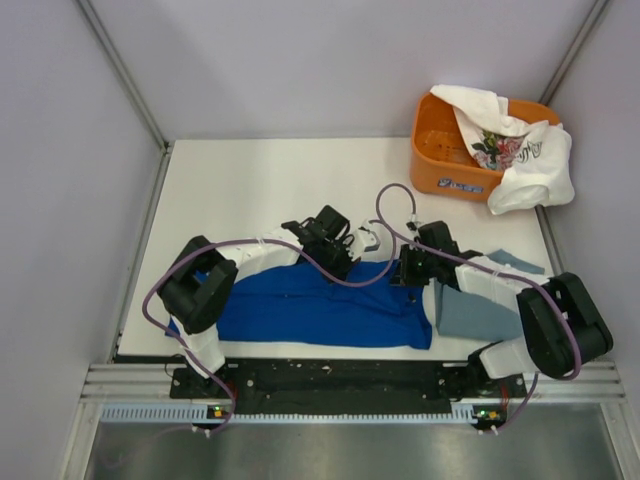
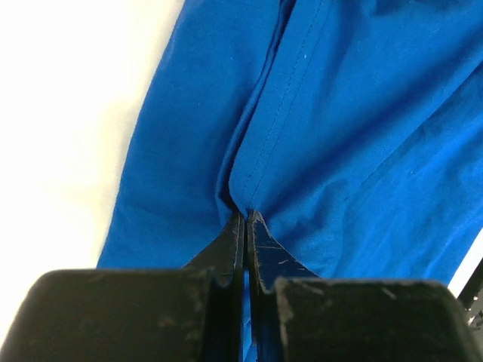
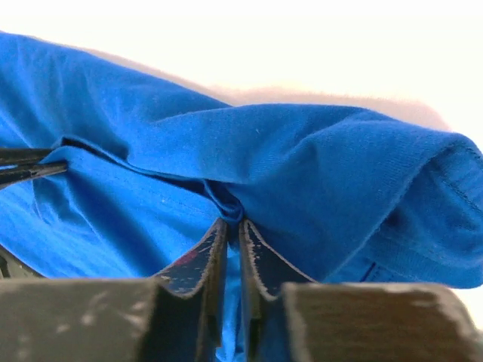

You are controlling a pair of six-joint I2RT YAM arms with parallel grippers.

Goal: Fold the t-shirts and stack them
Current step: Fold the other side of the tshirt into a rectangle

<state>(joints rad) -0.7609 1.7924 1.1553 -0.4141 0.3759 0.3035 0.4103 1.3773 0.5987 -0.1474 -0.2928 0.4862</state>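
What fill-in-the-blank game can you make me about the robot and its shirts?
The t-shirt that the left gripper pinches is ___. The basket holding the white floral t-shirt is ___. The grey-blue t-shirt lies beside the ___ arm.
Missing words: blue, orange, right.

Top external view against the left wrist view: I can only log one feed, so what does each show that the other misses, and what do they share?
Only the top external view shows the orange basket at the far right of the table, with the white floral t-shirt draped over its rim, and the grey-blue t-shirt at the near right. Only the left wrist view shows the left fingers pressed together on a stitched fold. Both show the royal-blue t-shirt on the white table.
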